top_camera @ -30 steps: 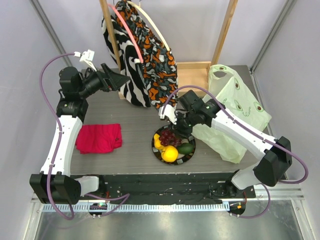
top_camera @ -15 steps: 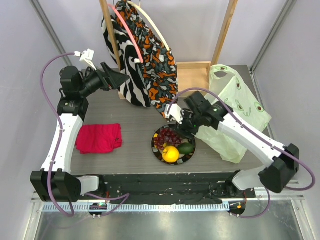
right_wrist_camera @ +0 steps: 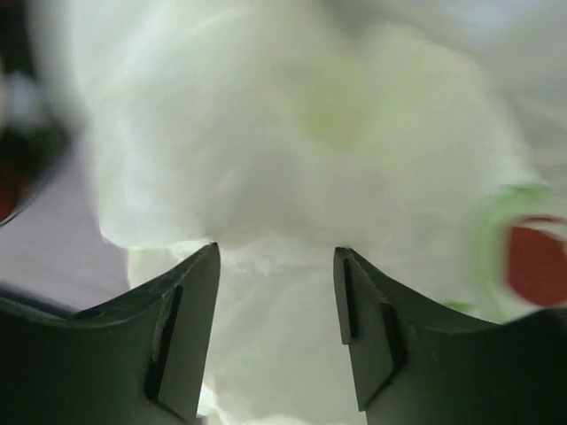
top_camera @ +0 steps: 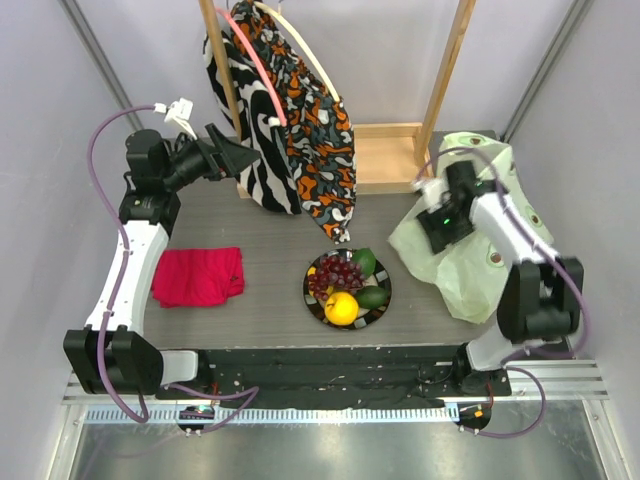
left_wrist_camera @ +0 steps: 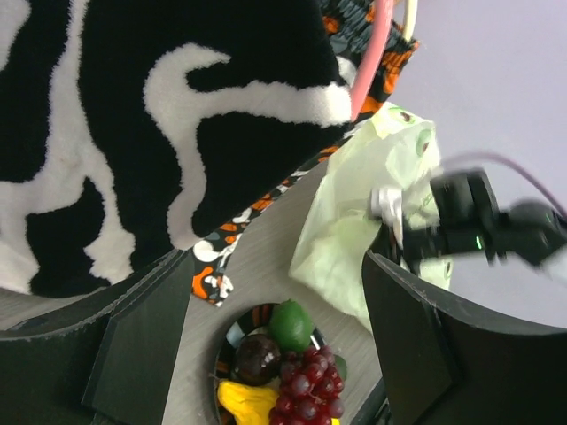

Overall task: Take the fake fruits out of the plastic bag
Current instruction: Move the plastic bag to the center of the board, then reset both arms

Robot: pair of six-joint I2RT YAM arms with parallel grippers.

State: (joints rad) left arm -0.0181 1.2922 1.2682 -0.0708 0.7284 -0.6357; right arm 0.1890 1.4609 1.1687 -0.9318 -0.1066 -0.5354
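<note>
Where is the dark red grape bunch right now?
In the top view, the dark red grape bunch lies on the round patterned plate, between the red cloth at left and pale green plastic bag at right.

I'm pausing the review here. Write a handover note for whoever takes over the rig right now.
Left pincer: open, empty, beside the zebra cloth bag.
Right pincer: open, empty, over the plastic bag.
Done: grape bunch, orange-yellow fruit and green fruits sit on the plate.
Left: the bag's inside is hidden, so check it for more fruit.
</note>
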